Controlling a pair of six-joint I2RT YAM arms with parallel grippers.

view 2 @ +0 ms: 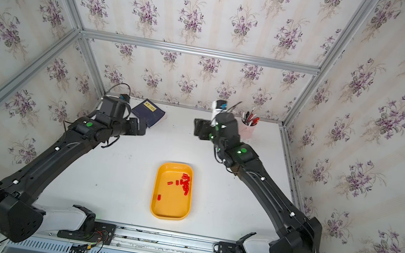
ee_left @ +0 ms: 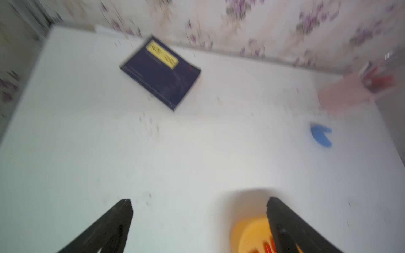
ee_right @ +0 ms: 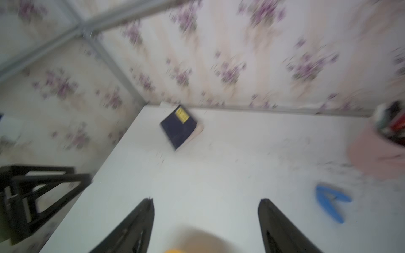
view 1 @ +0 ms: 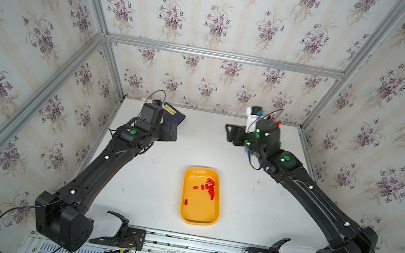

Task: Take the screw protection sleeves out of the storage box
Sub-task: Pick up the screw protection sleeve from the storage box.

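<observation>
Between the two arms, back toward their bases from both pincers, the storage box (view 1: pixel 205 172) sits on the white table (view 1: pixel 147 179), well apart from either. Screw protection sleeves (view 1: pixel 210 189) lie inside, bunched by its right wall, one alone near the left.

Left pincer (ee_left: pixel 198 199): fingers spread wide, empty. Right pincer (ee_right: pixel 206 199): fingers apart, nothing held.

Bare tabletop between the pincers; box rim low.

Beyond left pincer: dark blue book (view 2: pixel 151 112) by the back wall. Beside right pincer: blue clip (ee_right: pixel 331 201), pink pen cup (view 2: pixel 247 130).
</observation>
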